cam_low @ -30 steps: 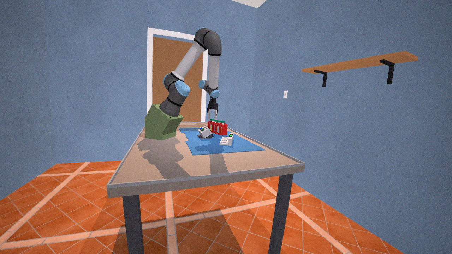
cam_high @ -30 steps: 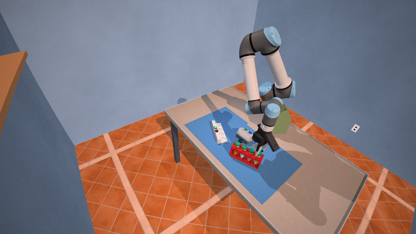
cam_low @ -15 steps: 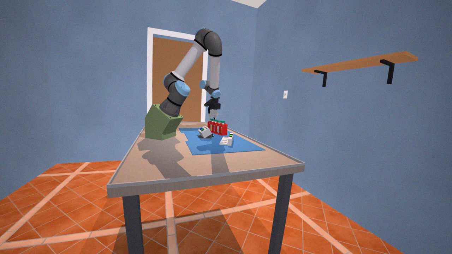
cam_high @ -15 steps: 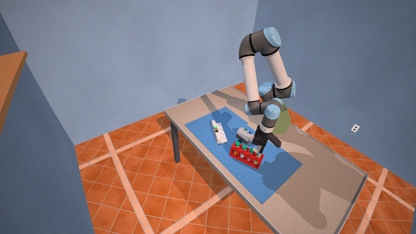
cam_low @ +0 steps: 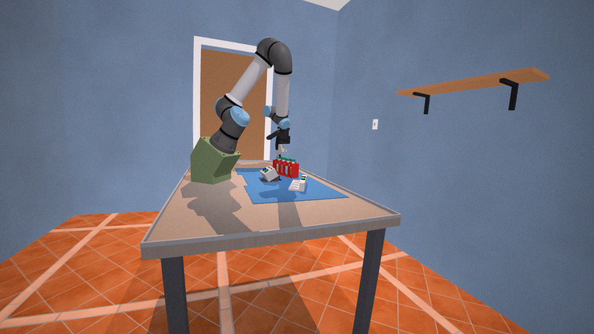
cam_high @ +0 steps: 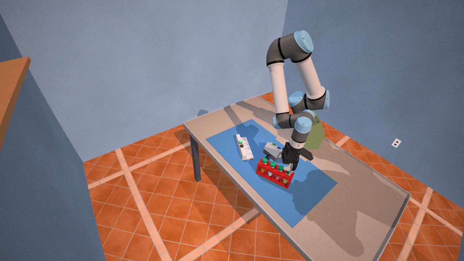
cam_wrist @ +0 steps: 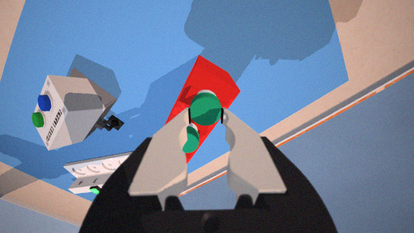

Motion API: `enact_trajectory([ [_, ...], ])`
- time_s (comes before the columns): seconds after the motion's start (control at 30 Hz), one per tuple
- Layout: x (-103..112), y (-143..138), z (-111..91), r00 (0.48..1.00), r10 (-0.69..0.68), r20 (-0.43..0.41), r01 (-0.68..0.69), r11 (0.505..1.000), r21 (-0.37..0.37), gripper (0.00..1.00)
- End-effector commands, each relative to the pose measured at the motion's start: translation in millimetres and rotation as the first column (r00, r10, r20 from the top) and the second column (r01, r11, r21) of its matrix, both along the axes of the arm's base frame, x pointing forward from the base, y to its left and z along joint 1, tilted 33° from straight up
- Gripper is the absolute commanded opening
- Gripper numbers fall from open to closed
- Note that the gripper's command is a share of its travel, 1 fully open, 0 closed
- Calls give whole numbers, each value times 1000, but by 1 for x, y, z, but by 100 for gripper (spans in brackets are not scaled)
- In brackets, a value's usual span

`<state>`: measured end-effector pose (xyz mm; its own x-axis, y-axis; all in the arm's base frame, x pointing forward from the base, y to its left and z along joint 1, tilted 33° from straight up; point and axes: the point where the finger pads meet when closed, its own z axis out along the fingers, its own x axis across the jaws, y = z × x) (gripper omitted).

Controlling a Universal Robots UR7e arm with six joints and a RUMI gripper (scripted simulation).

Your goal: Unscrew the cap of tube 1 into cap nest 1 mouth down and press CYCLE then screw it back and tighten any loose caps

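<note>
The red decapping station (cam_high: pixel 274 177) (cam_low: pixel 286 168) (cam_wrist: pixel 210 77) stands on the blue mat (cam_high: pixel 227 136) with green-capped tubes in a row. My gripper (cam_high: pixel 288 168) (cam_low: pixel 281 152) (cam_wrist: pixel 205 109) hangs straight above the end tube nearest the arm's left, tube 1. It is shut on that tube's green cap (cam_wrist: pixel 205 103), which sits on the tube top. The neighbouring cap (cam_wrist: pixel 191 140) shows behind my left finger. The white cap tray (cam_high: pixel 244 147) (cam_low: pixel 298 184) (cam_wrist: pixel 97 168) has its green lamp (cam_high: pixel 240 141) (cam_wrist: pixel 94 190) lit. The nests I can see hold no cap.
The grey key housing (cam_high: pixel 272 149) (cam_low: pixel 269 173) (cam_wrist: pixel 65 113) stands tilted beside the rack, with the blue key (cam_wrist: pixel 44 102) and green key (cam_wrist: pixel 37 120) on its face. The arm's green pedestal (cam_high: pixel 316 134) (cam_low: pixel 211 163) stands at the back of the table.
</note>
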<state>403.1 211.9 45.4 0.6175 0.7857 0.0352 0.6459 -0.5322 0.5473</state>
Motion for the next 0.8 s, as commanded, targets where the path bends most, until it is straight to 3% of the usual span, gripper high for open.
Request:
enact_trajectory([
  [0.0,0,0,0,1000,13,-3,-13,1000,-1,0],
  [0.33,0,0,0,1000,12,-3,-12,1000,-1,0],
  [0.5,0,0,0,978,-199,63,190,975,117,0],
  [0.77,0,0,0,867,-486,110,437,849,297,0],
])
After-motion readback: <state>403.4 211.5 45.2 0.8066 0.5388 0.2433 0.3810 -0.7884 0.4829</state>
